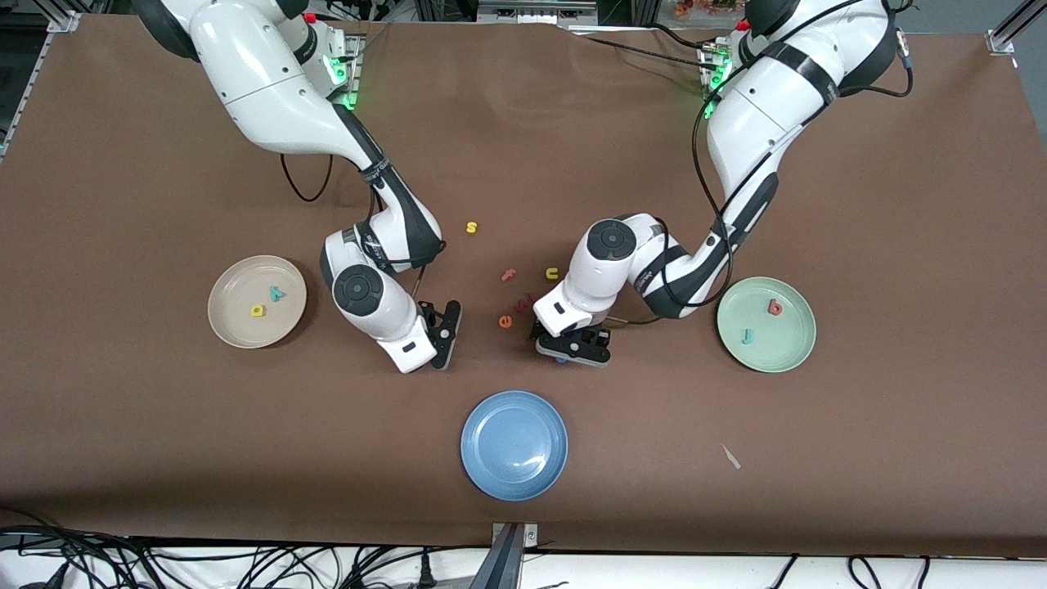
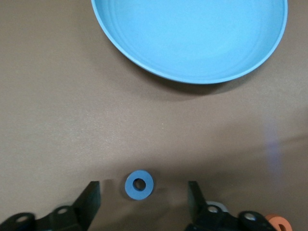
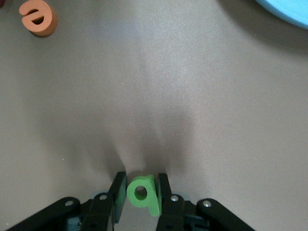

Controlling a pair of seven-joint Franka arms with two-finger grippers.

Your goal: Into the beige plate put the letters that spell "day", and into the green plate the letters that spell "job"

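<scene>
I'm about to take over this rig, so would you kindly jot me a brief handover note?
Right gripper: fingers closing on the green a, at table level.
Left gripper: fingers open either side of the blue o, which lies on the table, not gripped.
Done: yellow d and teal y in the beige plate; red b and teal j in the green plate.
Left: a to beige, o to green.

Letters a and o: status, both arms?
Right pincer closing on green a. Left pincer open around blue o, on the table. Nothing blocking.
</scene>
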